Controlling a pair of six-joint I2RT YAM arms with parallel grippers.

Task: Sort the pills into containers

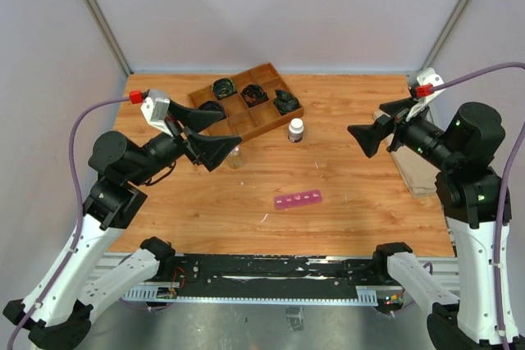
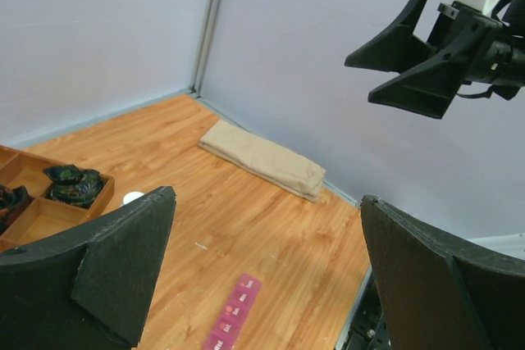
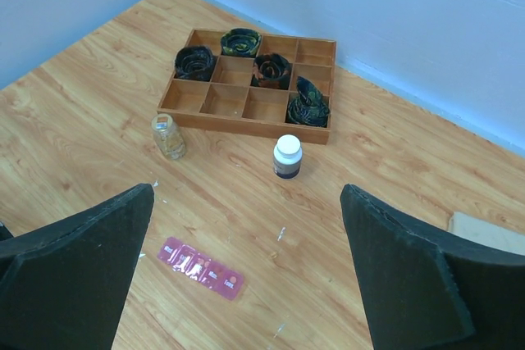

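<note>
Both arms are raised off the bench (image 1: 344, 219), nothing held. The left gripper (image 1: 220, 134) has its jaws spread wide and empty, up over the near edge of the wooden tray (image 3: 238, 123) and the glass jar (image 3: 168, 137). The right gripper (image 1: 367, 123) also has its jaws wide apart and empty, on the right side, aimed toward the middle. The containers (image 1: 298, 199), one pink strip of small square cells, lie flat on the bench at front centre, between the two arms and well apart from both grippers; can't tell whether the cells are open or filled. The pills (image 3: 171, 147) show as tan fill in the lower part of the jar, which stands upright just in front of the tray's left end. A white-capped bottle (image 3: 287, 156) stands upright just in front of the tray's right end, apart from the jar. Black coiled items (image 3: 194, 61) sit in four tray cells. A folded beige cloth (image 2: 262, 160) lies along the right wall. A few pale flecks (image 3: 281, 234) lie on the bench near the strip, too small to identify.
</note>
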